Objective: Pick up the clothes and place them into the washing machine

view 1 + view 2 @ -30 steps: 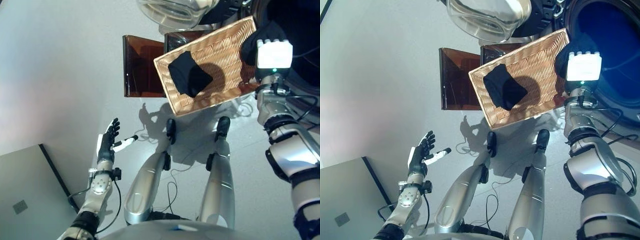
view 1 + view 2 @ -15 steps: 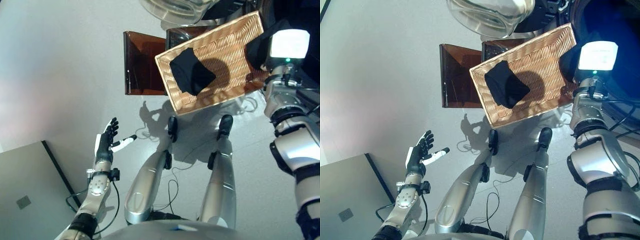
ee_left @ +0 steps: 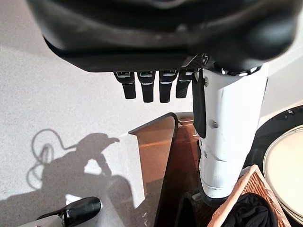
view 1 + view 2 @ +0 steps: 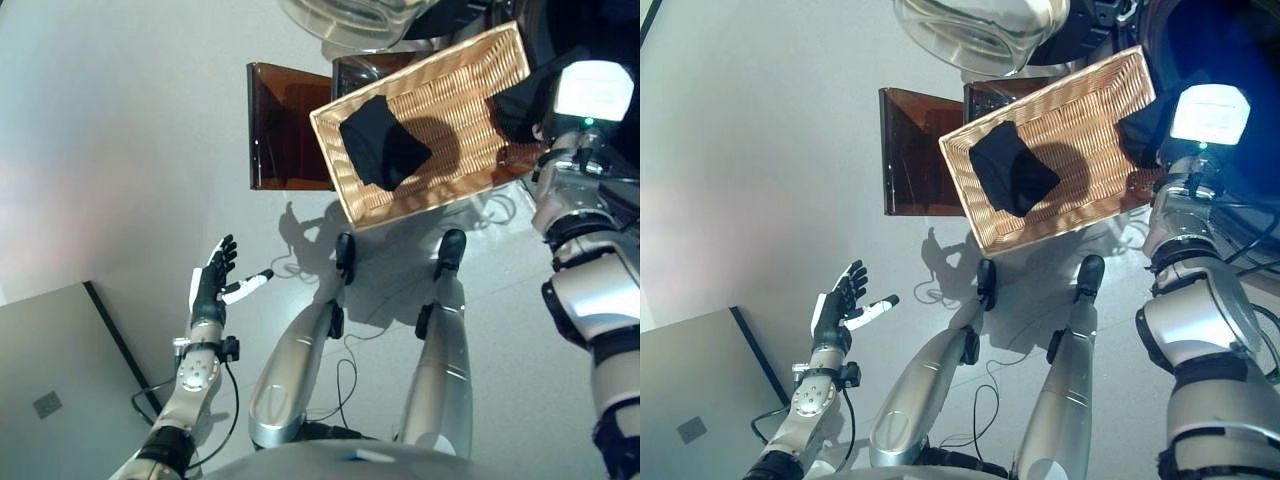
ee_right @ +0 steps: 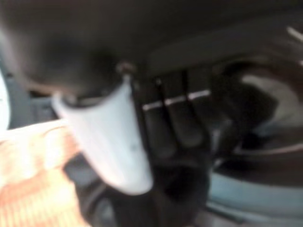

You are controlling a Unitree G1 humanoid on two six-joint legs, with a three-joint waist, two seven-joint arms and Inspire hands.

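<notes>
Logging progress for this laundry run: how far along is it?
Nothing visibly loaded yet. In hand: the right hand grips a dark garment beside the washer drum. Left: a black garment lies in the wicker basket. The left hand is open and idle.

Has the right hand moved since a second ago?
Yes. The right hand, shut on a dark garment, has moved up and right along the wicker basket's right end, toward the washing machine drum.

Basket on a stand beside the washing machine

A garment (image 4: 382,150) lies in the basket's (image 4: 440,185) left half; a second (image 4: 520,103) lies at its right end, beside the washing machine (image 4: 1240,50). The stand (image 4: 285,130) shows at the basket's left corner.
</notes>
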